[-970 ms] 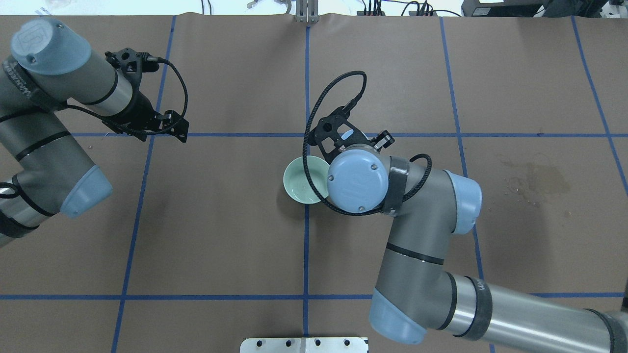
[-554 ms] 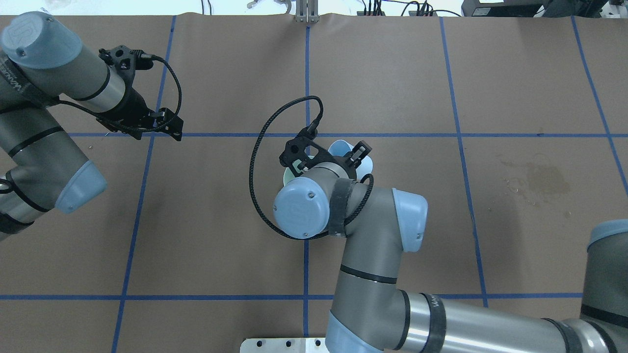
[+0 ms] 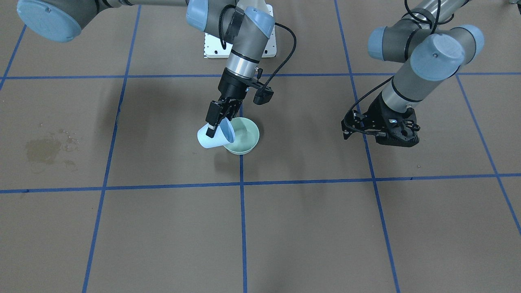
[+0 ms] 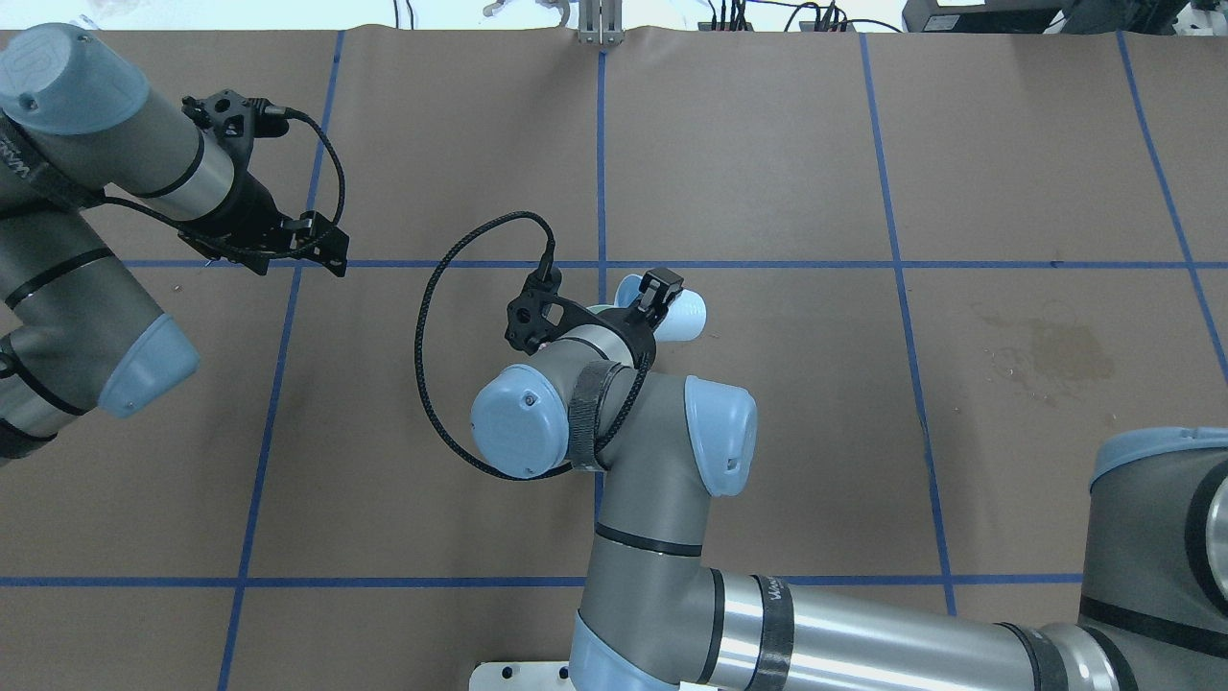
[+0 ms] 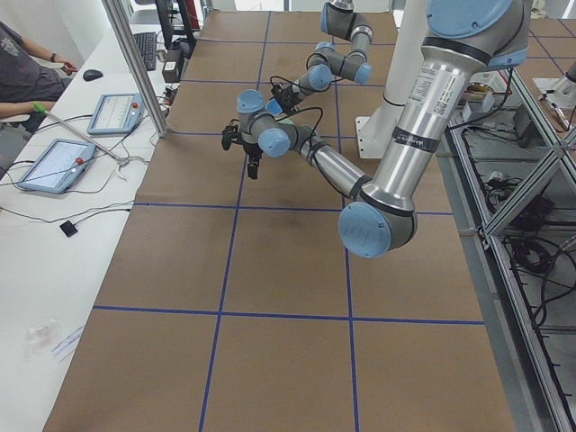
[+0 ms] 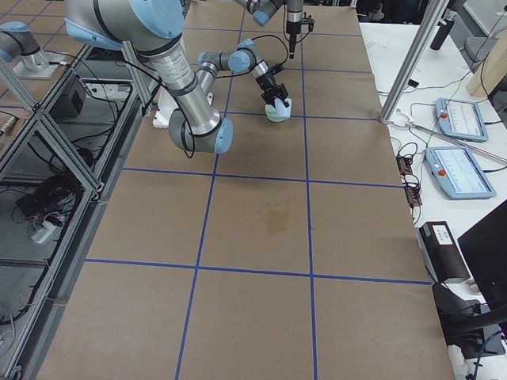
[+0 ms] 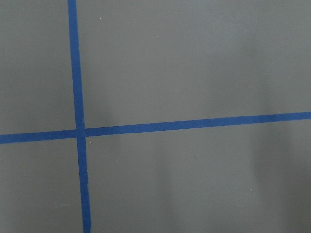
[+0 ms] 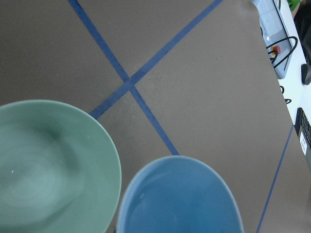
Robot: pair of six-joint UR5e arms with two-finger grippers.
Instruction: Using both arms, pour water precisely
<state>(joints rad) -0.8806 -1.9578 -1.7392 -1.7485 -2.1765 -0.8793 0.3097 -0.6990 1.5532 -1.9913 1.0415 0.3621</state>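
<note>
My right gripper (image 3: pixel 215 121) is shut on the rim of a light blue cup (image 3: pixel 212 139), tipped on its side with its mouth over the right edge of a pale green bowl (image 3: pixel 248 136) at the table's middle. From overhead the right arm covers the bowl, and only the cup (image 4: pixel 683 315) pokes out past the gripper (image 4: pixel 654 291). The right wrist view looks into the cup (image 8: pixel 180 199) and the bowl (image 8: pixel 48 165). The water (image 8: pixel 34 182) shows only as a faint sheen in the bowl. My left gripper (image 4: pixel 324 248) hangs empty and looks open, far to the left.
A dark wet stain (image 4: pixel 1055 350) marks the brown paper on the right side. Blue tape lines cross the table. The white pedestal (image 4: pixel 518 675) sits at the near edge. A side desk holds tablets (image 5: pixel 54 162), and a person (image 5: pixel 22 72) sits there.
My right arm has swung left across the bowl and turned the cup further onto its side. The left arm has drawn back a little to the left.
</note>
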